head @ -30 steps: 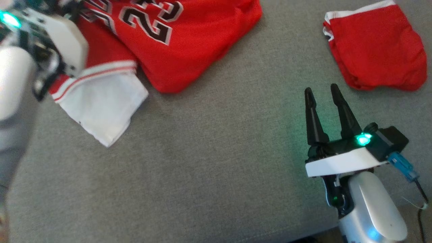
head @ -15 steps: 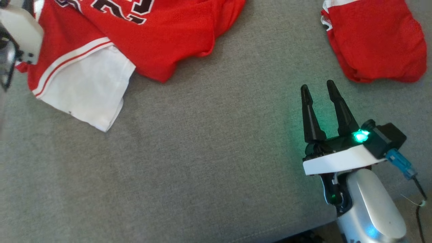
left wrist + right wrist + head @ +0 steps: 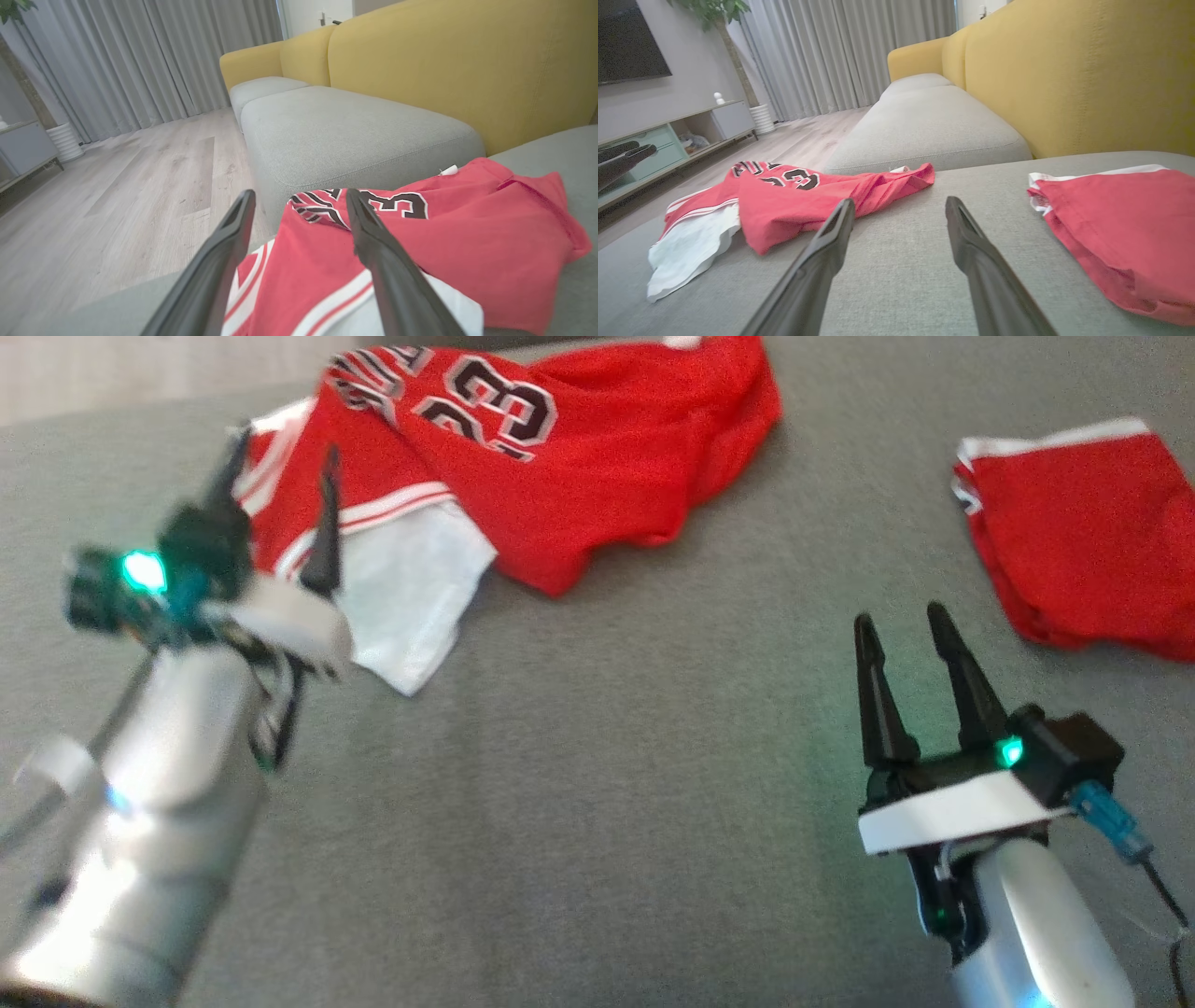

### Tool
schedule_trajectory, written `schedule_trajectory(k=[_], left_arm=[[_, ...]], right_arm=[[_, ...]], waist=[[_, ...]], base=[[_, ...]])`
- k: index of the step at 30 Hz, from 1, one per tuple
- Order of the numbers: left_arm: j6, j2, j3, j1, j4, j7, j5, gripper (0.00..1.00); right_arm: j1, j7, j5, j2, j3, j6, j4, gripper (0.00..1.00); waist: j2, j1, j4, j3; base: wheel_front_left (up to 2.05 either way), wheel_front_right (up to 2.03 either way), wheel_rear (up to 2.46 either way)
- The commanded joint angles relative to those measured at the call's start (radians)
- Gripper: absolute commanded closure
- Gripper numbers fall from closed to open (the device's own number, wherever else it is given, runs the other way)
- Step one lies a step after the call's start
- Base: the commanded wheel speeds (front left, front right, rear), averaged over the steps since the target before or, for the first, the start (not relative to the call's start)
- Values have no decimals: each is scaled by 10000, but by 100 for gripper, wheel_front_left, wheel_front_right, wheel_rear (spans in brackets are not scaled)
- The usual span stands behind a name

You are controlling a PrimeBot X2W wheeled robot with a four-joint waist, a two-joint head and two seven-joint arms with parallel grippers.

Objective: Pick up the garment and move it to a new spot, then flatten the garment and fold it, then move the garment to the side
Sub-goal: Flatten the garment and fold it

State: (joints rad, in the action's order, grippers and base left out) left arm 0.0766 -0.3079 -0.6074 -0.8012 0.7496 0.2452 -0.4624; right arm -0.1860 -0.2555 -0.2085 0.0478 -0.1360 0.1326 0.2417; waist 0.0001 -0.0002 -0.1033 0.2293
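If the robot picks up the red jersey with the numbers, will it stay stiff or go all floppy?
Probably floppy: the red jersey lies rumpled in folds, so it should sag from wherever it is pinched. It likely feels light, since the cloth looks thin. On the grey sofa cushion, a push would probably bunch it up, not slide it whole.

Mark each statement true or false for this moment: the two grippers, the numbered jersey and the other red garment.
1. The left gripper is open. True.
2. The jersey lies spread flat. False: it is crumpled and folded over itself.
3. The right gripper is shut on the second red garment. False: it is open over bare cushion, apart from that garment.
4. The second red garment lies apart from the jersey. True.
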Motion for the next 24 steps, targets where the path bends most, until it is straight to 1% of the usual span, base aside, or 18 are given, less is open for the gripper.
schedule_trajectory(k=[1,7,9,11,14,18,24], left_arm=[[145,-290,446,76,-464,116,-78,0],[1038,-26,944,2821,-2686,161,-280,0],[1247,123,1114,3650,-3322,162,-375,0],[1359,196,1207,4217,-3734,163,-388,0],[1416,182,1294,4544,-4033,164,-333,0],[1293,122,1166,4383,-4021,12,-264,0],[924,195,1000,3800,-3199,-1189,-658,0]], right_arm=[[3,-63,72,24,-159,-19,-240,0],[301,-63,165,24,-29,-19,-163,0],[352,-63,180,24,-8,-19,-157,0],[389,-63,182,24,0,-19,-151,0],[368,-63,174,24,-78,-19,-136,0],[278,-63,122,24,-87,-19,-184,0],[222,-63,47,24,-184,-19,-245,0]], waist=[[-1,2,592,-568],[-1,2,1048,-871],[-1,2,1099,-883],[-1,2,1117,-890],[-1,2,1028,-854],[-1,2,774,-731],[-1,2,284,-338]], base=[[0,0,0],[0,0,0],[0,0,0],[0,0,0],[0,0,0],[0,0,0],[0,0,0]])
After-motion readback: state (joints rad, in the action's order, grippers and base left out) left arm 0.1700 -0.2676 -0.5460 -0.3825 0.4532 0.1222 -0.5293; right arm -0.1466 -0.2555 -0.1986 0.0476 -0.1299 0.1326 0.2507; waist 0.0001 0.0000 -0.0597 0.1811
